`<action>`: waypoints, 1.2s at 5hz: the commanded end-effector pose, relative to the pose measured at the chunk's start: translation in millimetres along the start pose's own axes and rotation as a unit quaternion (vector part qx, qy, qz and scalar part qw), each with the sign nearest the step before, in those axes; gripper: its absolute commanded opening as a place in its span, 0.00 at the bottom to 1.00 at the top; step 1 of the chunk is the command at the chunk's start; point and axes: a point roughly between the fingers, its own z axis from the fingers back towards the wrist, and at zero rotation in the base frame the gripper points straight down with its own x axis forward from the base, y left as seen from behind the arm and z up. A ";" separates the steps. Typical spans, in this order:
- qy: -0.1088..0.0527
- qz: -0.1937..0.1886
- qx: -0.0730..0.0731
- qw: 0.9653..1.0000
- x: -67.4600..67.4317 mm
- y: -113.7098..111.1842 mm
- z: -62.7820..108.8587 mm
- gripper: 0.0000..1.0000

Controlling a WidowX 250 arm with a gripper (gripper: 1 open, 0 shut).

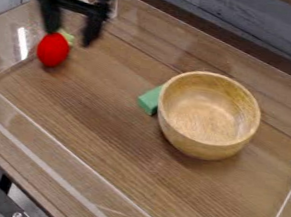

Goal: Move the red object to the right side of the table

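Note:
The red object (51, 50) is a small matte strawberry-shaped toy lying near the left edge of the brown wood-grain table (91, 134). My black gripper (66, 29) hangs pointing down just above and behind it, fingers spread apart, one fingertip (89, 39) close to the toy's green top. The jaws are open with nothing between them, and the image is slightly blurred there.
A wooden bowl (209, 114) stands right of centre, with a flat green block (151, 100) tucked against its left side. Low clear acrylic walls (46, 168) edge the tabletop. A grey plank wall runs along the back.

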 end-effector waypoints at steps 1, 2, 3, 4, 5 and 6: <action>-0.037 0.014 0.005 0.999 18.0 31.9 8.4 1.00; -0.043 0.020 0.005 0.999 24.3 54.8 -3.3 1.00; -0.046 0.026 0.004 0.999 30.7 61.4 -16.6 1.00; -0.056 -0.020 0.005 0.998 43.6 61.5 -19.4 1.00; -0.064 -0.058 0.008 0.996 50.6 56.8 -21.7 1.00; -0.072 -0.063 0.015 0.995 60.0 52.9 -21.4 1.00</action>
